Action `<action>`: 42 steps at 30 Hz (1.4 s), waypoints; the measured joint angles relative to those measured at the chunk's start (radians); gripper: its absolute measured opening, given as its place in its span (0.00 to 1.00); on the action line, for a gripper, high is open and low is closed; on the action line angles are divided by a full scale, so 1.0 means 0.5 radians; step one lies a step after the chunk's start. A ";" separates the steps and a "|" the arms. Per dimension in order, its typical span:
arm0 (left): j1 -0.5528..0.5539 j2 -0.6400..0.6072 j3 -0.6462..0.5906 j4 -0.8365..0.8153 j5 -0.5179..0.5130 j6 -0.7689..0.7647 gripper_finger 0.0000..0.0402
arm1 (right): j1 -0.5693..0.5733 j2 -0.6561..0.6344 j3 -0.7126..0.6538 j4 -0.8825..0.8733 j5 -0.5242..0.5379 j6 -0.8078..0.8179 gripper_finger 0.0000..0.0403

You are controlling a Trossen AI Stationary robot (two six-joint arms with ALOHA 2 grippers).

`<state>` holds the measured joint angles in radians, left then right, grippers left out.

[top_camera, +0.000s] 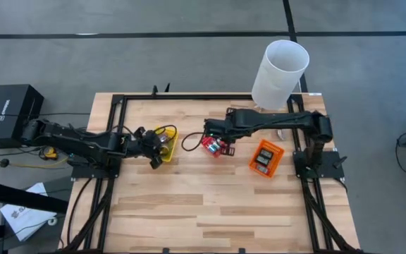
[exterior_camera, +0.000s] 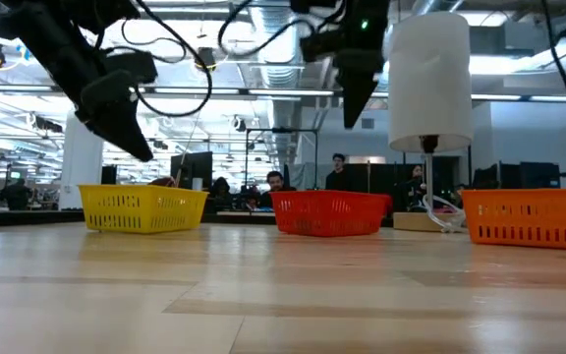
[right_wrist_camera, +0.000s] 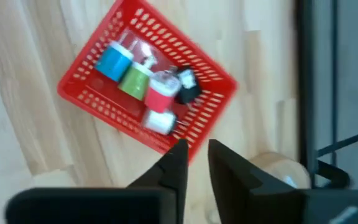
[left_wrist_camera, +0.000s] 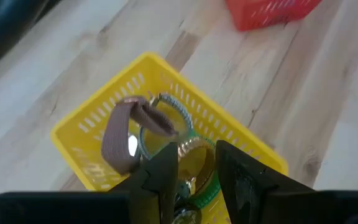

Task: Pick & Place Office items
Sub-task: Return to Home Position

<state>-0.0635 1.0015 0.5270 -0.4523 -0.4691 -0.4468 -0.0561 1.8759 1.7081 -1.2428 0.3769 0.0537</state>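
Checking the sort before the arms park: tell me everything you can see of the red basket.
The red basket is a shallow rectangular bin of slotted, plastic-looking mesh, upright on the wooden table between the yellow basket and the orange basket. It holds a blue, a green and a pink small container with whitish tops, a white block and a black piece. The right gripper hangs above it, nearly closed, touching nothing.
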 joint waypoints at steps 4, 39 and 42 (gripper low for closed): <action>-0.025 -0.163 0.000 0.006 -0.001 0.048 0.26 | 0.006 -0.140 0.001 -0.059 0.076 -0.004 0.07; -0.434 -1.535 -0.392 0.812 0.611 1.305 0.26 | 0.554 -2.410 -2.188 2.078 -0.589 -0.636 0.00; -0.433 -1.664 -0.495 0.867 0.617 1.341 0.26 | 0.547 -2.571 -2.333 2.155 -0.599 -0.549 0.00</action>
<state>-0.2802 0.1697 0.2793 -0.0186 -0.1607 0.2237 0.2173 0.5906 0.5415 -0.1655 0.0776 -0.2208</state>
